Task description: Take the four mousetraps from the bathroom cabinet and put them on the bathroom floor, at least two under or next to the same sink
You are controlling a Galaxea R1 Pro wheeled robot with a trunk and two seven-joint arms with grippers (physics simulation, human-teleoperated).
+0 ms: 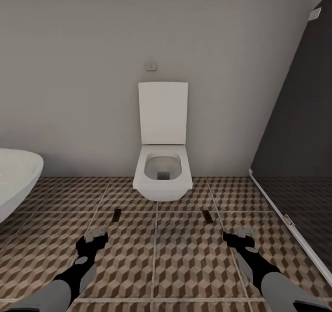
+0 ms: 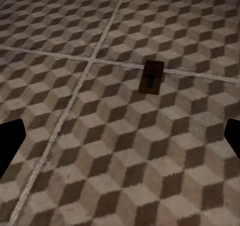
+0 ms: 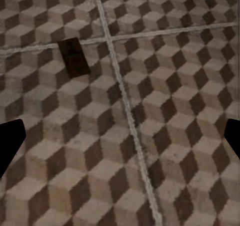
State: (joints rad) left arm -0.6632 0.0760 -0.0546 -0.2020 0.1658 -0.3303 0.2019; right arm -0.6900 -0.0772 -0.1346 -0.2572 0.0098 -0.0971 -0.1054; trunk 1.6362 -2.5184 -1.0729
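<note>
**Mousetraps on the tiles in front of the toilet**

Toilet bowl (image 1: pixel 162 170) stands open with its lid raised against the wall; nothing visible lies in it. A white sink (image 1: pixel 16 178) curves in at the left edge, its inside out of sight.

Two mousetraps lie flat on the bathroom floor (image 1: pixel 184 266). The left mousetrap (image 1: pixel 116 215) sits on a grout line just ahead of the left gripper (image 1: pixel 97 235); the right mousetrap (image 1: pixel 207 217) lies just ahead of the right gripper (image 1: pixel 243 233), beside a crossing of grout lines. They are well apart, one to each side of the toilet.

Both grippers hang above the tiles with jaws spread wide, holding and touching nothing; in each wrist view the dark fingertips sit at opposite edges with bare floor between.

A dark partition (image 1: pixel 299 132) closes the right side. Open tile stretches between the arms.
</note>
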